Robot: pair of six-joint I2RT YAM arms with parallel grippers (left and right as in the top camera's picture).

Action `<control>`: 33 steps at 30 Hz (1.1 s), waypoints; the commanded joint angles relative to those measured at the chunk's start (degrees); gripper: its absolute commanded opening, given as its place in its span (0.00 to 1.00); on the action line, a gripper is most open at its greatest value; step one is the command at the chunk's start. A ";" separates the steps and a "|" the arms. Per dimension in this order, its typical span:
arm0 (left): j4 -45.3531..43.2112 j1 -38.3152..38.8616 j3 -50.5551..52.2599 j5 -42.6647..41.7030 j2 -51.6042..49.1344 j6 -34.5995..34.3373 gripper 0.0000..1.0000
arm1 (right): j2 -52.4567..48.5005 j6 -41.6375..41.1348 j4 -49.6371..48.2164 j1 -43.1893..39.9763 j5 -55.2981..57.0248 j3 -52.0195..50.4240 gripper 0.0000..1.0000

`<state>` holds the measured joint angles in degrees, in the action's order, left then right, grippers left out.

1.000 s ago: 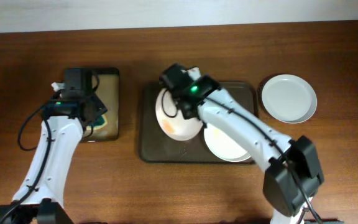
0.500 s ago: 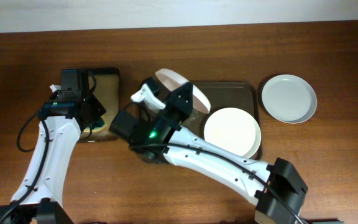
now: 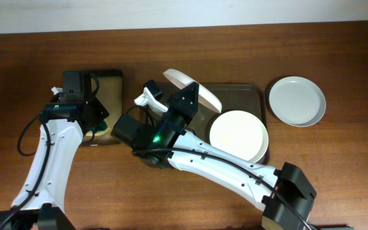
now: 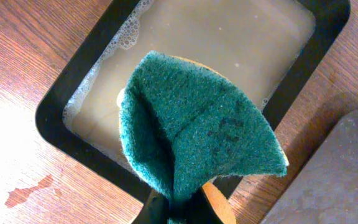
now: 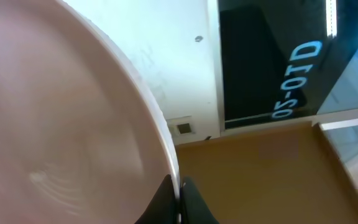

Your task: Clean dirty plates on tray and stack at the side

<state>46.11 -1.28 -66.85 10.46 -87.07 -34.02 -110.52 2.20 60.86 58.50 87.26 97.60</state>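
Plate [image 5: 61, 124] in right end effector [image 5: 178, 200]; sign [image 5: 297, 74] unreadable

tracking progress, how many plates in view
3 plates: one tilted in the right gripper, one lying on the tray, one on the table right of it. None seems hidden.

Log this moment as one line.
left claw: shut on sponge over black tray | right claw: shut on raised plate, tilted | brown tray: second plate | table beside it: third plate
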 commanded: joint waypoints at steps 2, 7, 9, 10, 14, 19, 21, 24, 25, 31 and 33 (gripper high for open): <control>0.00 -0.28 0.39 -0.20 0.17 0.28 0.00 | 1.46 -10.82 -0.68 -4.68 -12.09 1.20 0.04; 0.02 -0.28 0.39 -0.20 0.17 0.31 0.00 | 1.31 -9.75 -1.36 -15.87 -48.70 1.20 0.04; 0.02 -0.28 0.39 -0.20 0.17 0.31 0.00 | 1.31 -18.91 -1.25 -21.88 -53.42 1.20 0.04; 0.02 -0.28 0.39 -0.20 0.17 0.31 0.00 | 1.31 -21.03 -1.11 -24.92 -56.54 1.20 0.04; 0.02 -0.28 0.39 -0.20 0.17 0.31 0.00 | 1.31 -22.23 -1.01 -40.94 -81.00 1.20 0.04; 0.00 -0.28 0.39 -0.17 0.20 0.31 0.00 | 1.31 -20.61 1.01 -61.81 -104.04 1.18 0.04; 0.00 -0.28 0.39 -0.20 0.17 0.31 0.00 | 1.31 -18.91 2.27 -67.80 -104.74 1.11 0.04; 0.00 -0.28 0.39 -0.20 0.17 0.31 0.00 | 1.31 -16.98 3.48 -76.32 -104.63 0.22 0.04; -0.04 -0.28 0.39 -0.20 0.17 0.31 0.00 | 1.31 -16.98 3.50 -79.49 -104.63 -0.55 0.04; -0.22 -0.28 0.39 -0.20 0.17 0.28 0.00 | 1.31 -17.03 -1.14 -88.78 -104.65 -6.88 0.04; -0.20 -0.28 0.39 -0.20 0.17 0.28 0.00 | 1.29 -16.98 -4.96 -89.72 -104.61 -10.32 0.04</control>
<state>46.09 -1.28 -66.70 10.44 -87.07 -34.02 -110.48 -15.62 58.50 -31.07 -15.20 90.94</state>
